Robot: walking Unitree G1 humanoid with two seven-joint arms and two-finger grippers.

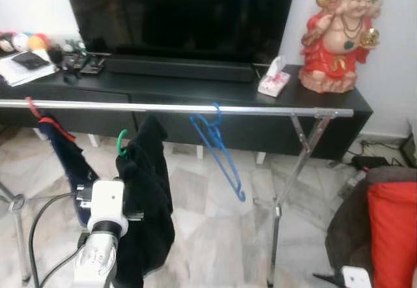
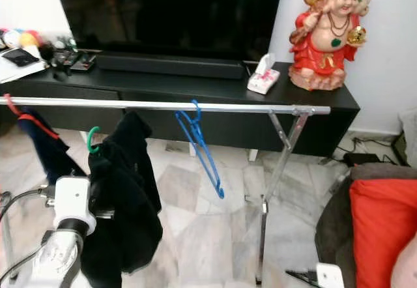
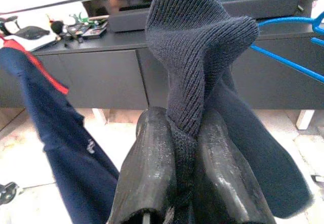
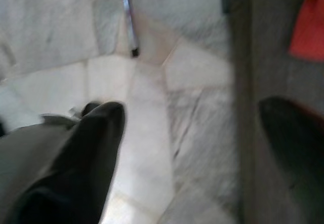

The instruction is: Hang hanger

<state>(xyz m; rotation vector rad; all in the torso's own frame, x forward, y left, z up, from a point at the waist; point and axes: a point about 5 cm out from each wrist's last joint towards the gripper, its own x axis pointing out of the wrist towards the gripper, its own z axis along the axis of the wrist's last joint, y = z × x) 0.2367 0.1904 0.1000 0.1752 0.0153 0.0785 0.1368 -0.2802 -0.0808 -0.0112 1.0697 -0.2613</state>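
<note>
left gripper [image 3: 185,148] pinched tight on a fold of the dark knit garment [image 1: 148,197], fabric squeezed between both black fingers [image 3: 152,173] in the left wrist view; from the head camera the silver left arm [image 1: 104,232] sits low, just beside the garment. garment hangs from a green hanger [image 1: 121,143], hook showing near the silver rail [image 1: 176,108], but not on it. right gripper [image 4: 192,148] points down at the marble floor [image 4: 152,107], its two fingers spread wide with nothing between them. hangers counted: two clear, the green one and a bare blue hanger [image 1: 218,150] hooked on the rail near its middle and hanging tilted. garments on the rail: one, a navy piece with red trim [image 1: 62,148] at the rail's left end, with a small pale mark on it too small to read. one rack leg frame [image 1: 293,171] under the right end. behind: one black tv [image 1: 179,11], one black cabinet [image 1: 339,99], one tissue pack [image 1: 273,79], one red laughing figurine [image 1: 339,34], coloured balls and remotes at the left, uncounted. red cushion [image 1: 393,236] at lower right. no readable writing anywhere.
</note>
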